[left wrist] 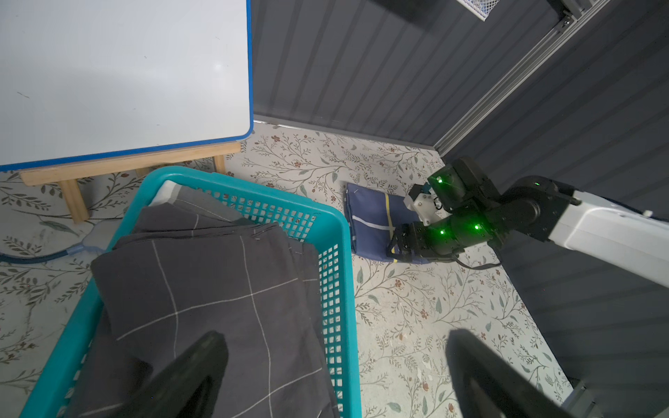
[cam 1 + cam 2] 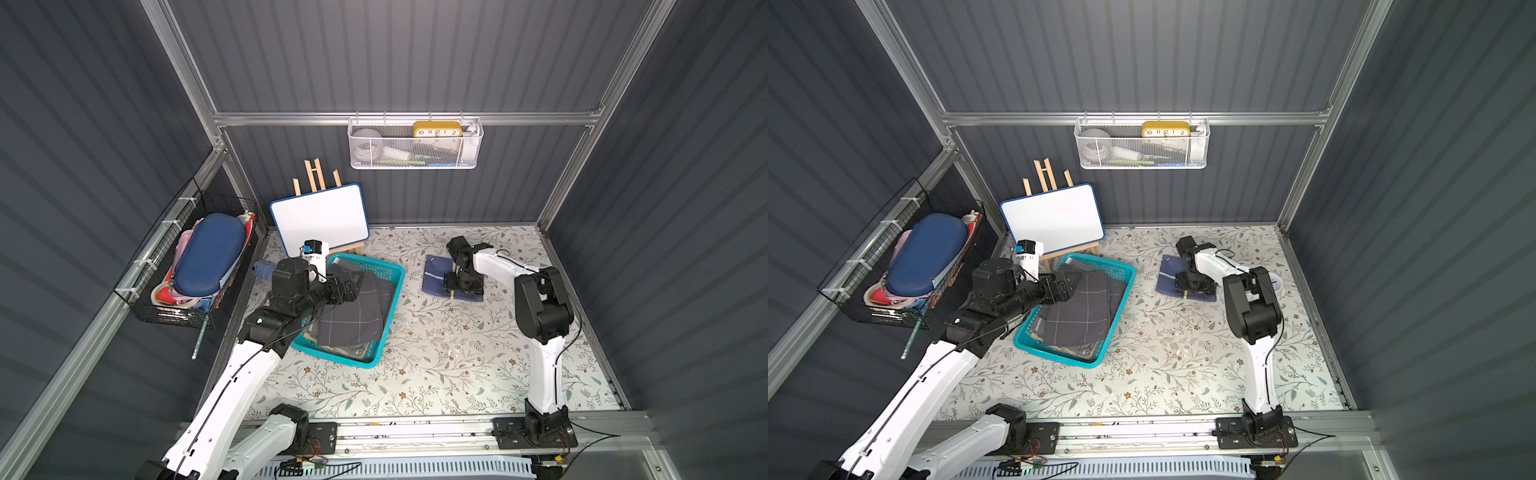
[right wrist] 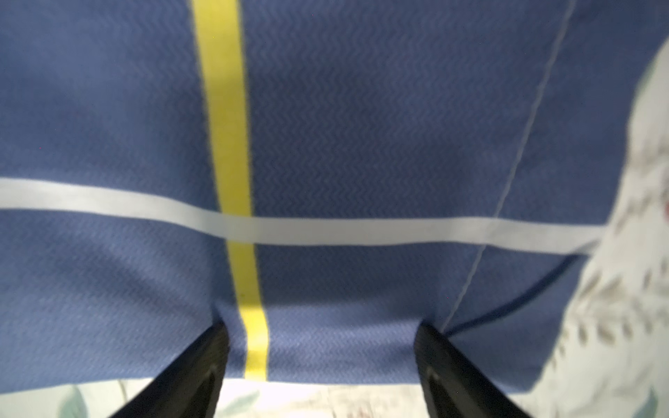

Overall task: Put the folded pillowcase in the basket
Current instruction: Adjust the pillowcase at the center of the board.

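**A:** Which containers are there, and what's in them?

**B:** A rectangular teal plastic basket (image 2: 394,305) (image 2: 1121,311) (image 1: 348,289) with perforated walls sits directly beneath the left gripper (image 2: 353,282) (image 2: 1069,286) (image 1: 336,336). Inside it lies a folded dark grey cloth (image 2: 353,316) (image 2: 1079,311) (image 1: 202,289) with thin pale grid lines. It rests on more grey fabric, and together they reach almost to the rim.

**A:** Where's the pillowcase?

**B:** It's outside the basket. The folded blue woven pillowcase (image 2: 434,272) (image 2: 1169,274) (image 1: 369,224) (image 3: 362,144), with a yellow stripe crossing a white one, lies flat on the floral-patterned table cover (image 2: 436,353). The right gripper (image 2: 459,287) (image 2: 1192,286) (image 1: 396,246) (image 3: 322,333) is right above it.

**A:** Is that gripper closed on it?

**B:** No. Its black fingers (image 3: 195,362) are spread apart, with both tips pressed onto the cloth near its edge. The yellow stripe runs between them, and the fabric puckers slightly at one tip.

**A:** And the left one?

**B:** It's spread wide and empty, hovering above the basket. One finger is over the grey cloth, and the other is past the rim, over the table cover.

**A:** How are the arms posed?

**B:** The right arm rises upright from its base, then folds forward with the wrist pointing down. The left arm reaches out high above the basket.

**A:** Are there other containers?

**B:** There are two. A black wire basket (image 2: 187,311) hangs on the wall to the outer side of the left arm, holding a navy oval case (image 2: 208,253) and some coloured pouches. A white mesh basket (image 2: 415,160) hangs high on the back wall, well beyond both grippers, with a yellow clock (image 2: 436,129) in it.
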`<state>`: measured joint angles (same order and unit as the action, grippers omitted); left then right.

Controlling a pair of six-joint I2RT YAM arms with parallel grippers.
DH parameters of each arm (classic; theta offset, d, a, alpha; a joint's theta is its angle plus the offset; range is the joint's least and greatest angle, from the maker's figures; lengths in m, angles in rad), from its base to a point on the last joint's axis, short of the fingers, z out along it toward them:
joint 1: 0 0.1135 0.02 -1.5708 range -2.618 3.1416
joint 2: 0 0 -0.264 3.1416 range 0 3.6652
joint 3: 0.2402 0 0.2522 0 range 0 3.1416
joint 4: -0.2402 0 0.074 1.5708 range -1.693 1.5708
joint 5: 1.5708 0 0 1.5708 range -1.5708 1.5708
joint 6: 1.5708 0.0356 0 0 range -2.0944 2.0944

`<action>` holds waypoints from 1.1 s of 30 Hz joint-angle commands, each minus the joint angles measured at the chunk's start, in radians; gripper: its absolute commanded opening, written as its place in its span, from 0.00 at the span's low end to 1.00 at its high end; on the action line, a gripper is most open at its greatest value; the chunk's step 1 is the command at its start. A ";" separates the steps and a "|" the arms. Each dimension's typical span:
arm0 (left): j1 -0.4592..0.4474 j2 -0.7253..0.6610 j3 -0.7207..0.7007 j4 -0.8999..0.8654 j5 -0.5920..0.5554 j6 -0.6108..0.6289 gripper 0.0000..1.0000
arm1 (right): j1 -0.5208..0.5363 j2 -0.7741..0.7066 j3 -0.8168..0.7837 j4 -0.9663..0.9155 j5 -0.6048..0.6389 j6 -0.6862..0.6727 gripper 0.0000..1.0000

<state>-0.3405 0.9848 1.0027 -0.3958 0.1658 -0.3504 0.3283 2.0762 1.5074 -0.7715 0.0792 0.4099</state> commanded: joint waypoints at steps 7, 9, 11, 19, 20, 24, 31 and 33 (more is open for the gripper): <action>-0.018 0.084 -0.089 0.084 0.122 -0.110 0.99 | 0.208 -0.290 -0.358 0.157 -0.067 0.204 0.85; -0.089 0.111 -0.086 0.074 0.059 -0.115 0.99 | 0.255 -0.339 -0.366 0.125 -0.012 0.217 0.85; -0.209 0.149 -0.062 0.063 -0.037 -0.135 1.00 | 0.254 -0.401 -0.372 0.098 0.031 0.214 0.86; -0.521 0.364 -0.029 0.159 -0.152 -0.308 1.00 | -0.018 -0.429 -0.279 0.157 -0.019 -0.002 0.87; -0.538 0.394 -0.015 0.158 -0.163 -0.325 1.00 | -0.032 -0.384 -0.236 0.140 -0.025 -0.024 0.87; -0.598 0.514 0.044 0.189 -0.181 -0.365 0.99 | -0.081 -0.161 -0.010 0.015 -0.062 -0.078 0.87; -0.617 0.663 0.126 0.187 -0.184 -0.407 1.00 | -0.106 0.053 0.130 0.020 -0.096 -0.068 0.86; -0.617 0.691 0.141 0.184 -0.169 -0.412 1.00 | -0.105 0.085 0.143 -0.003 -0.104 -0.066 0.85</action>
<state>-0.9562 1.6485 1.1110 -0.2127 -0.0006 -0.7242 0.2241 2.1387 1.6169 -0.7116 -0.0013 0.3561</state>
